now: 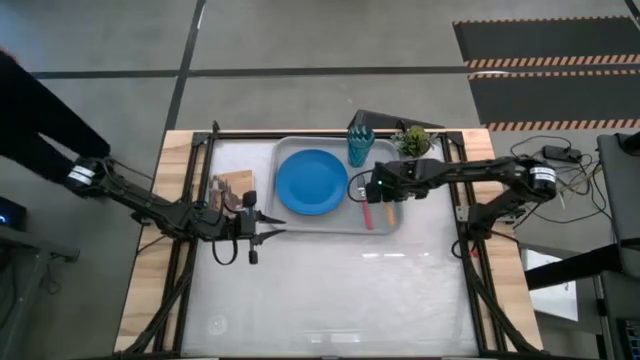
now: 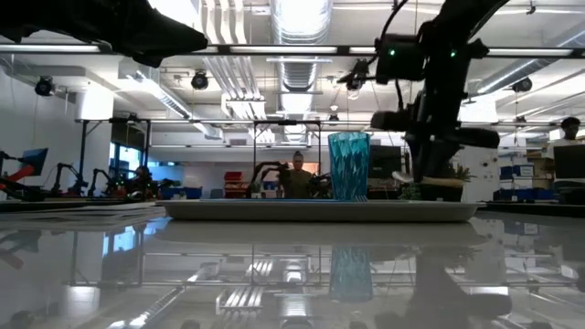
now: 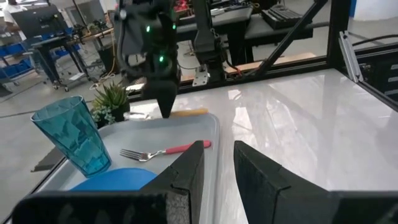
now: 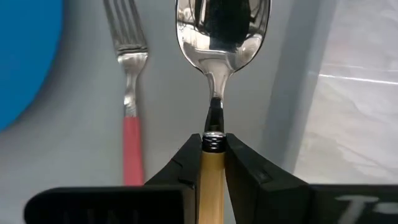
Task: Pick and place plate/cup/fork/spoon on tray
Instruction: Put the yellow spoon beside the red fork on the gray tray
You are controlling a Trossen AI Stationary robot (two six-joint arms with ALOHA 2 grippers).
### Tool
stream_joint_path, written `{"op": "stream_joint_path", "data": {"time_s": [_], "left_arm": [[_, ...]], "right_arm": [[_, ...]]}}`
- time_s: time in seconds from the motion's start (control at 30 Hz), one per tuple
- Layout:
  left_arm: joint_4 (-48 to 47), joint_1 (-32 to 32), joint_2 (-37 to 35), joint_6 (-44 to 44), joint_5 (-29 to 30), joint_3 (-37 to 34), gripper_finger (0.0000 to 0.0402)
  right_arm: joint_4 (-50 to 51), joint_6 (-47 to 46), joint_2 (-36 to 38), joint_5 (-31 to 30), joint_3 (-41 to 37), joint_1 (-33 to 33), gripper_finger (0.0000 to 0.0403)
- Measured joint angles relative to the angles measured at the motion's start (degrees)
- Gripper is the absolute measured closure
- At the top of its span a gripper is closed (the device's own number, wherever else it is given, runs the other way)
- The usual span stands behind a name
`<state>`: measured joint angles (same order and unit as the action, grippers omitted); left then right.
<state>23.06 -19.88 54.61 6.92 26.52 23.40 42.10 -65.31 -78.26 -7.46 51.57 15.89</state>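
While the right gripper [image 4: 211, 163] hangs over the tray [image 1: 385, 224] near its right rim, its fingers are clamped on the orange-tan handle of the spoon [image 4: 214, 74], whose bowl lies just above the tray floor. Beside the spoon the fork [image 4: 129, 93] lies flat on the tray, with the plate [image 1: 311, 181] on the tray's left part and the cup [image 1: 359, 145] upright near its far rim. Off the tray's left near corner the left gripper [image 3: 217, 163] waits over the table, fingers apart and holding nothing.
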Motion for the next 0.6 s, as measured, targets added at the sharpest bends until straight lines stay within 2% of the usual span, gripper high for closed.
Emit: {"op": "stream_joint_path", "data": {"time_s": [0.4,0.6], "left_arm": [[0.4,0.0,0.0,0.0,0.0,0.0,0.0332],[0.5,0.0,0.0,-0.1,0.0,0.0,0.0332]], "right_arm": [[-5.1,1.0,-11.5,0.2,1.5,1.1,0.0365],[-5.1,1.7,-13.4,0.1,2.2,1.0,0.0362]]}}
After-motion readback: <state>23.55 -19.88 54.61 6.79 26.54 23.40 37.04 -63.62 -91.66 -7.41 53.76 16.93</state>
